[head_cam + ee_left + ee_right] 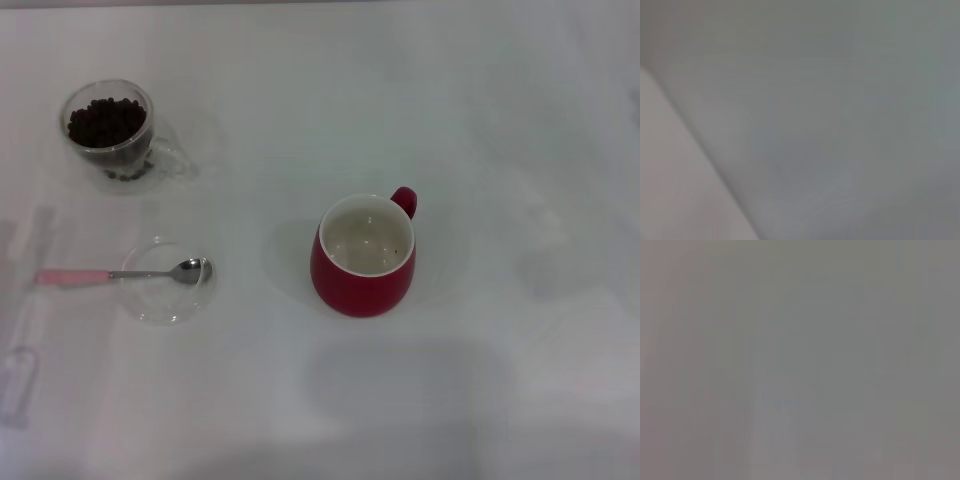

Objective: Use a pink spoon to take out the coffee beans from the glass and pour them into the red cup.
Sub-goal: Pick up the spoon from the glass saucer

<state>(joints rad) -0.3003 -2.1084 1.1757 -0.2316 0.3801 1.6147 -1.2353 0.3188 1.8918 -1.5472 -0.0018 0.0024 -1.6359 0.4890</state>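
A: Where does the pink spoon lie?

B: On the robot's left side of the table; its silver bowl rests on the right-hand rim of a shallow clear dish, and its pink handle sticks out past the dish toward the left edge; the long axis runs straight across the head view, left to right, nearly level.

A: And which way from the jaws?

B: That I cannot say; neither gripper shows in the head view, and both wrist views give only a blank grey surface; so whether the jaws stand open or closed, or hold anything, cannot be told; the spoon itself plainly lies free, so nothing has it.

A: Which arm is nearer, then?

B: By my judgement the left; the spoon, the dish and the glass all sit on the left, the glass farther back with the coffee beans heaped in it; the red cup stands near the middle, well apart from the spoon, its inside showing no beans.

A: So the pick?

B: I would expect the left gripper to come down on the pink handle end, jaws set across that left-right axis; the handle overhangs the dish, which leaves room beneath it.
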